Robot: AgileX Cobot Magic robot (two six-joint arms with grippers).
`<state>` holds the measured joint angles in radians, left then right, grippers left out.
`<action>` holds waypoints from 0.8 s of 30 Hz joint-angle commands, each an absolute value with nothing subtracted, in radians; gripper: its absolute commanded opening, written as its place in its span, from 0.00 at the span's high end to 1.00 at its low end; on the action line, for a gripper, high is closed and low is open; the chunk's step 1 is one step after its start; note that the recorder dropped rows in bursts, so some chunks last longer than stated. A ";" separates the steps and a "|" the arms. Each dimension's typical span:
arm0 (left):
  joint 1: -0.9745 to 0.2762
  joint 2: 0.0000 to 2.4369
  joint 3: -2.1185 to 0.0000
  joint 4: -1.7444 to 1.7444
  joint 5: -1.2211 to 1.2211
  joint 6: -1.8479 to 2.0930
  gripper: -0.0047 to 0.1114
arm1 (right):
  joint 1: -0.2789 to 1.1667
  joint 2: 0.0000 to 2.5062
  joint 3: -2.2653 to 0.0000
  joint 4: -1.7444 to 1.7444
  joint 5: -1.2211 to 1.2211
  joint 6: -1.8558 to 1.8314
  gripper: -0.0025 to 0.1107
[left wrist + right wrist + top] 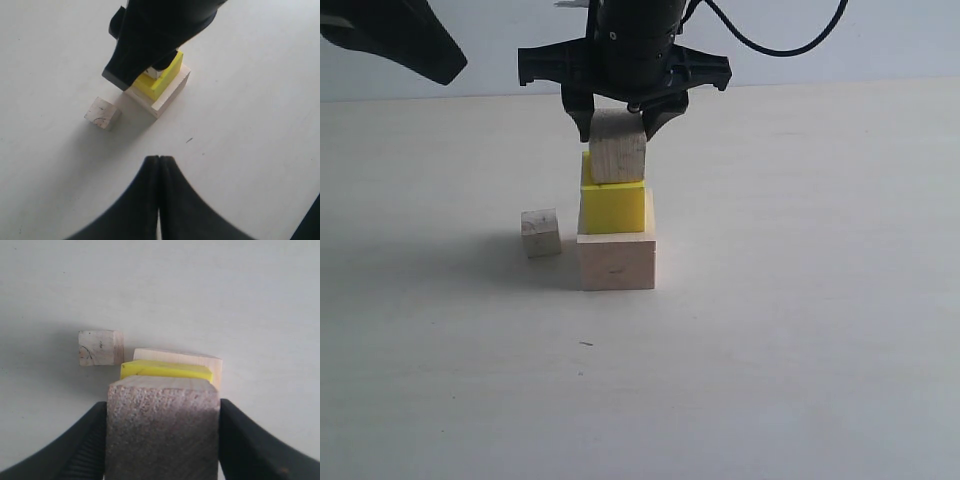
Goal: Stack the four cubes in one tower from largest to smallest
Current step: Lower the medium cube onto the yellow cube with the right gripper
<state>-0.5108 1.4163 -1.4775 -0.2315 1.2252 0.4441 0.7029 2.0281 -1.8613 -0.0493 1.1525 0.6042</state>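
Observation:
The large pale wood cube (617,262) sits on the table with the yellow cube (613,208) stacked on it. My right gripper (618,130) comes down from above, shut on the brownish wood cube (618,147), whose underside is at the yellow cube's top. I cannot tell whether the two touch. The smallest pale cube (540,232) lies on the table just left of the stack. The right wrist view shows the brownish cube (162,430) between both fingers, above the yellow cube (165,370). My left gripper (159,159) hangs shut and empty, away from the stack.
The left arm (400,40) stays high at the back left. The table (800,330) is a plain pale surface, with its far edge meeting a white wall behind the stack.

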 commanded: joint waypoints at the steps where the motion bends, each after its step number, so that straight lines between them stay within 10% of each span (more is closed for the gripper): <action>1: -0.506 1.408 -1.474 -0.242 1.221 0.448 0.96 | 0.704 2.000 -1.872 -0.052 1.144 0.603 0.98; 24: -0.506 1.408 -1.474 -0.245 1.221 0.448 0.96 | 0.704 2.004 -1.872 -0.020 1.129 0.586 0.98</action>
<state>-0.5108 1.4163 -1.4775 -0.2315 1.2252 0.4460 0.7029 2.0082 -1.8613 -0.0126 1.1407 0.5919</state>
